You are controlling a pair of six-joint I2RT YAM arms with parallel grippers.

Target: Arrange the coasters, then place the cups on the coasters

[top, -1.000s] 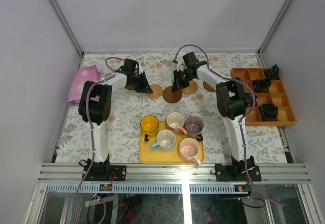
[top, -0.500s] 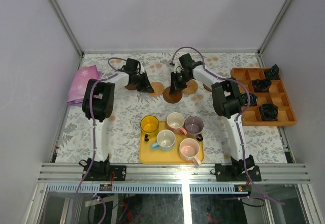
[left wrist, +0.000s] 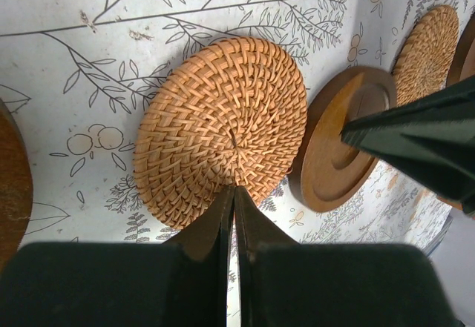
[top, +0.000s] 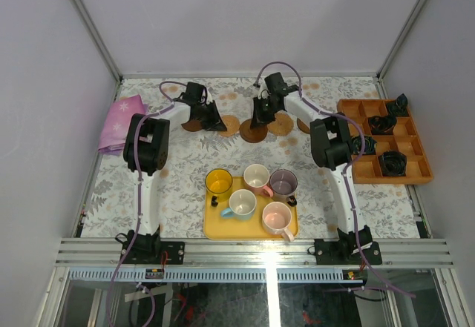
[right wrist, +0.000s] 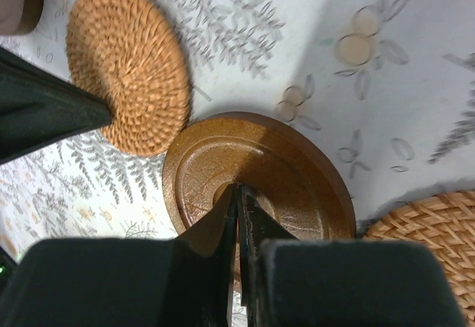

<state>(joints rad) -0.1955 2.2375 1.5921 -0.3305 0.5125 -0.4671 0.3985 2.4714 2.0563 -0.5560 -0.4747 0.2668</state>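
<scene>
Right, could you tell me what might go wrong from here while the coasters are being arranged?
1. The left jaws, shut, meet only the near rim of the woven coaster, so they could slip off it.
2. That coaster appears to touch the brown coaster under the shut right jaws, so pushing either may shove the other out of place.
3. The tips of both arms sit close together and might collide.

Both arms reach across the floral tabletop (top: 185, 186), left gripper (top: 220, 126) and right gripper (top: 257, 125) low over a row of coasters (top: 281, 124). Five cups (top: 257, 175) stand on the yellow tray (top: 215, 228).
</scene>
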